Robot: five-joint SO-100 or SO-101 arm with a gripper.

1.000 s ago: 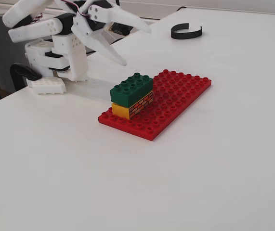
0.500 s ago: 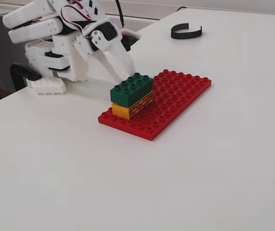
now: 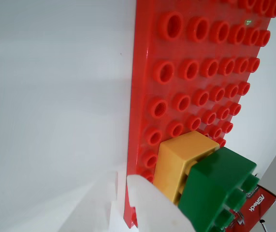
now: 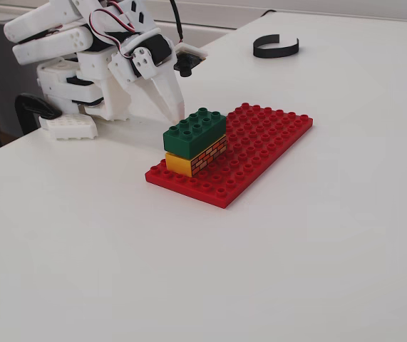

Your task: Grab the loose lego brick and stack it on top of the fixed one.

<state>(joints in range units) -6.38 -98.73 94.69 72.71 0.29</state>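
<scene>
Standing on the yellow fixed brick [image 4: 195, 158], the green loose brick [image 4: 194, 130] is sitting stud-side up near the 9 o'clock end of the red baseplate [image 4: 267, 139] in the fixed view, its edges lining up closely with the brick beneath. From this side it is looking seated, though I cannot tell whether it is pressed fully home; the wrist view is showing the green brick [image 3: 218, 189] overlapping the yellow one [image 3: 182, 161] at a skew that may be only the camera's angle.

Beyond the stack, at about 11 o'clock from it in the fixed view, the tool [image 4: 169, 100] is hanging just clear of the green brick, touching nothing and holding nothing. Its pale fingers are pointing down close beside each other, but whether they are spread or pressed together I cannot tell. Two white fingertips are showing at the bottom of the wrist view beside the yellow brick.

To my eye the placing is done and the step in hand is the retreat. Doing it well is meaning lifting straight up and away toward 11 o'clock, keeping the fingers from brushing the green brick's near edge and tipping it.

Farther off, at 1 o'clock on the worktop [image 4: 346, 249], a black curved band [image 4: 275, 48] is lying well apart.
</scene>
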